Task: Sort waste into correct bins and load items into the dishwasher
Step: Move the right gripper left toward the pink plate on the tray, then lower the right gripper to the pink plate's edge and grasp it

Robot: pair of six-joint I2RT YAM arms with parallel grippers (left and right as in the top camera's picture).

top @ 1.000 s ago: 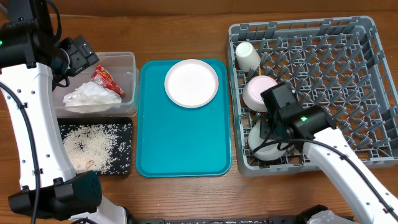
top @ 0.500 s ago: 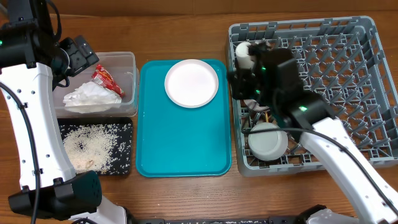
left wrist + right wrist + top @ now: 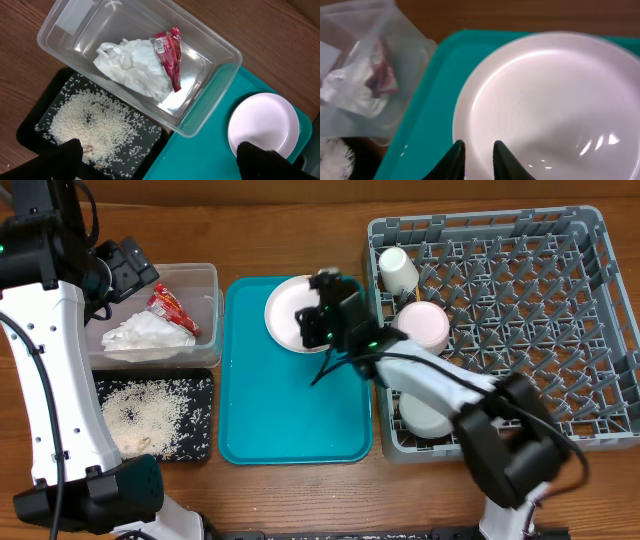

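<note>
Above the plate [image 3: 285,305], right gripper [image 3: 479,152] now off the rack [image 3: 500,225]; narrowly parted, empty. Bowls [image 3: 428,328] racked; plate judged next. Left gripper [image 3: 165,161] wide, idle.

In the right wrist view, the bottom edge cuts the right pincer [image 3: 475,150] down to two dark fingertips. The plate [image 3: 545,100] runs off the right and bottom edges, and the clear tub [image 3: 365,75] and its contents are blurred. In the overhead view, the right arm [image 3: 420,370] hides the plate's right rim and part of a white bowl [image 3: 420,420]. In the left wrist view, only two tips of the left pincer [image 3: 160,160] show. One covers the plate's lower rim, the other part of the black tray [image 3: 30,135].
</note>
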